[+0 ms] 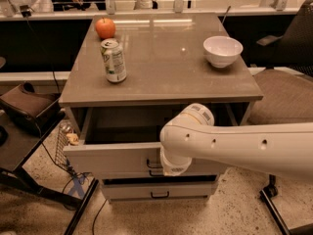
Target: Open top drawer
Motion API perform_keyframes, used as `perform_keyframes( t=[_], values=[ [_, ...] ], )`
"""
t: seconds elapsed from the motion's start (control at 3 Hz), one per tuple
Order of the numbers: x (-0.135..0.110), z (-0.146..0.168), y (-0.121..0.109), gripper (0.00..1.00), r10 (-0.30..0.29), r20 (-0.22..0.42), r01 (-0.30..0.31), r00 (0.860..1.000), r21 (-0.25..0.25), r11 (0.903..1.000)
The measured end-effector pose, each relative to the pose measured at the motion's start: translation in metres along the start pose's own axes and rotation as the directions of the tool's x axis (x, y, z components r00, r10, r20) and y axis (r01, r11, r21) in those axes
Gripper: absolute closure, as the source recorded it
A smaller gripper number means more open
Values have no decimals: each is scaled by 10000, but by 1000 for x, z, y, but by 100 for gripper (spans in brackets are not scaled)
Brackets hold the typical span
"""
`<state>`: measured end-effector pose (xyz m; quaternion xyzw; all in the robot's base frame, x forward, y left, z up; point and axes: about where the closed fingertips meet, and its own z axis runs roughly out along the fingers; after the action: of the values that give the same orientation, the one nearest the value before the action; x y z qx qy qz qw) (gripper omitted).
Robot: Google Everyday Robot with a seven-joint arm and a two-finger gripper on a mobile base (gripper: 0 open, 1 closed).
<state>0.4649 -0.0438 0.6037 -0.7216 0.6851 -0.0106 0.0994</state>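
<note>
The top drawer (112,156) of the grey cabinet stands pulled out towards me, its light grey front below the tabletop edge and its dark inside showing. Its black bar handle (152,163) peeks out beside my arm. My gripper (166,166) is at the drawer front by that handle, hidden behind my white wrist and forearm. Below it the handle of a lower drawer (160,195) shows.
On the tabletop (166,67) stand a green-white can (113,60), an orange-red apple (105,28) and a white bowl (222,51). A chair (286,94) is at the right, a dark stand with a wire basket (61,146) at the left.
</note>
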Motion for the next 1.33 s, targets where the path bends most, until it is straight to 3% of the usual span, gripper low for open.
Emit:
perform_keyframes(
  t=[1.33],
  values=[
    [14, -17, 23, 100, 486, -95, -483, 9988, 272, 9985]
  ],
)
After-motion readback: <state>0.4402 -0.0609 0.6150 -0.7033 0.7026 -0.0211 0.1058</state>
